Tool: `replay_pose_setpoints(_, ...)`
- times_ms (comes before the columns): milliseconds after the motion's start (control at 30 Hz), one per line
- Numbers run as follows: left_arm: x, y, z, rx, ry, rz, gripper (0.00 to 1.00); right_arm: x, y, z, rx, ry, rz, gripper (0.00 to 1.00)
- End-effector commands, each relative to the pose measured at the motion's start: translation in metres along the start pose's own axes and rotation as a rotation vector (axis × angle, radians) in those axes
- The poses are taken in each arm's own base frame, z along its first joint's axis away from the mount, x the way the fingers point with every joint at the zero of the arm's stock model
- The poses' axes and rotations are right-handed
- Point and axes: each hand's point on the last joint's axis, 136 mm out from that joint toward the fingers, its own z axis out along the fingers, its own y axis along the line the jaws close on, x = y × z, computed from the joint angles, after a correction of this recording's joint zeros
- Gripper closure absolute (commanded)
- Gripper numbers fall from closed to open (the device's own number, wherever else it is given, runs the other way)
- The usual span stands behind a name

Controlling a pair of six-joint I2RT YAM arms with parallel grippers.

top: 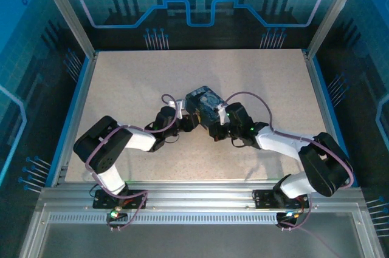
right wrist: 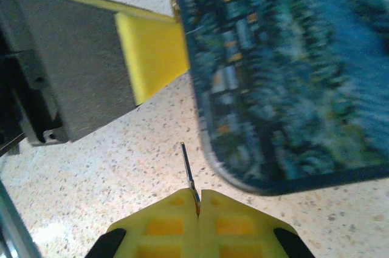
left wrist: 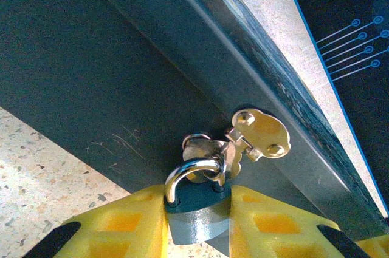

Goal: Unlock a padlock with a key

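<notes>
The left gripper (left wrist: 198,224) is closed on the padlock (left wrist: 197,212), with one yellow finger on each side of its body; the right gripper (right wrist: 199,224) is closed on the key (right wrist: 189,176), which pokes out from between its yellow fingertips, thin and shiny. The padlock's silver loop (left wrist: 191,173) goes through the gold latch (left wrist: 243,139) on the side of the dark box (left wrist: 121,70); the padlock hangs by that side, with its body between the left fingers. The key is near the rounded corner of the box's picture-covered top, apart from it; its tip points away from the right gripper, over the speckled table (right wrist: 109,191). From above, the box sits between the two arms; both arms reach in to it, one from each side.
</notes>
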Motion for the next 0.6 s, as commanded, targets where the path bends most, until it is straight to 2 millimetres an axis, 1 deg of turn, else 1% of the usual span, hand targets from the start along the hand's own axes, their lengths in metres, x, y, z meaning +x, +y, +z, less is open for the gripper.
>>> replay_pose_setpoints(0,-0.007,-0.015,-0.004,0.044,-0.024,0.024,0.72,-0.013,-0.008,-0.001,0.027,-0.023,-0.008,1.00)
replay_pose_setpoints(233,-0.006,-0.014,-0.003,0.040,-0.020,0.025,0.72,-0.017,-0.020,-0.005,0.044,-0.036,-0.004,1.00)
replay_pose_setpoints(400,-0.005,-0.014,-0.003,0.040,-0.018,0.019,0.71,-0.025,-0.028,-0.008,0.048,-0.050,0.001,1.00)
replay_pose_setpoints(500,-0.005,-0.017,-0.003,0.050,-0.021,0.013,0.71,-0.029,-0.026,-0.008,0.030,-0.061,-0.015,1.00)
replay_pose_setpoints(567,-0.006,-0.019,-0.002,0.056,-0.022,0.009,0.71,-0.026,-0.022,-0.010,0.009,-0.066,-0.032,1.00)
